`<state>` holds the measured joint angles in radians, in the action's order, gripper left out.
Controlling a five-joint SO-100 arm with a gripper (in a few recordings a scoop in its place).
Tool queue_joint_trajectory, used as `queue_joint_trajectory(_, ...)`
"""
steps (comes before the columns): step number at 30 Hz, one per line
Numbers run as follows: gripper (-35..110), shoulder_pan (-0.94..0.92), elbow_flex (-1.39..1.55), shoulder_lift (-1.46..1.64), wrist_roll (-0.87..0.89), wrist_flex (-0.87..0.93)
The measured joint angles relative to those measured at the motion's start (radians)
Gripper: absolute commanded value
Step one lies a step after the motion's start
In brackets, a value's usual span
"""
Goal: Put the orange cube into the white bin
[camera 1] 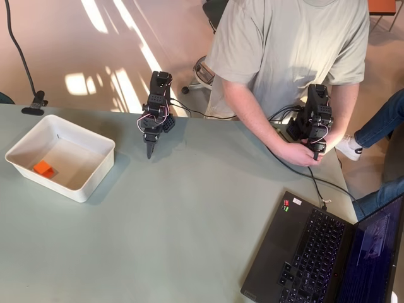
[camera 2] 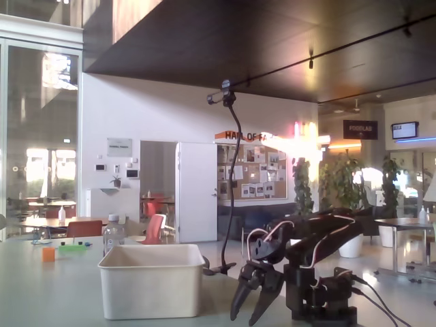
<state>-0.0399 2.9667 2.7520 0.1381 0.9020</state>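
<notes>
The orange cube (camera 1: 43, 168) lies inside the white bin (camera 1: 95, 180), in its front left corner on the floor of the tub. In the overhead view the bin stands at the table's left side. The bin (camera 2: 151, 289) also shows in the fixed view, where its near wall hides the cube. My gripper (camera 1: 150, 153) hangs tip-down just right of the bin, apart from it. In the fixed view the gripper (camera 2: 244, 319) points down at the table with its fingers slightly apart and nothing between them.
A person stands behind the table's far edge. An open laptop (camera 1: 322, 252) fills the front right corner, with cables (camera 1: 297, 170) running to it. A gooseneck camera stand (camera 2: 231, 184) rises behind the bin. A small orange block (camera 2: 48, 254) sits far off.
</notes>
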Motion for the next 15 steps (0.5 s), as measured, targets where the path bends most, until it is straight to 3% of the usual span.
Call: queue_joint_trajectory(15, 25, 0.006, 0.0, 0.0, 0.0, 0.0)
